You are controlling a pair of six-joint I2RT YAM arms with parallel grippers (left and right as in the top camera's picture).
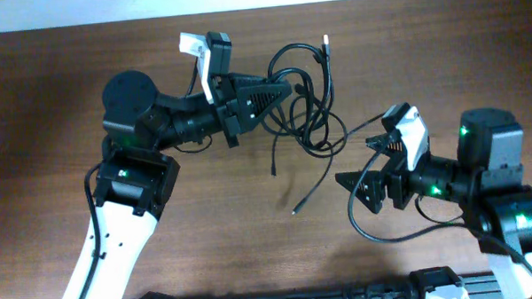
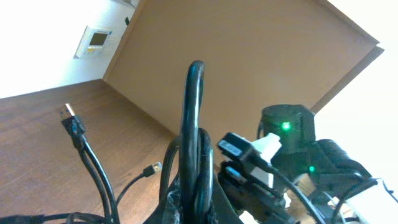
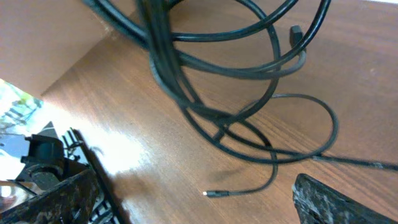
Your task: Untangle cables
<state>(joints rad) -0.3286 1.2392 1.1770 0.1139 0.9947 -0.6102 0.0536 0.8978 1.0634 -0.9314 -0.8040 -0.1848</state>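
One wrist-only detail: left hand tight around cables; right hand wide, empty.

Cables: several thin black cords, looped through one another in a loose tangle at mid-table, closer to the far edge. A silver-tipped plug points at the far edge. A second end trails toward the near edge, and a third end, with a small tip, hangs in the air nearest the near edge. In the left wrist view, a doubled loop stands upright.
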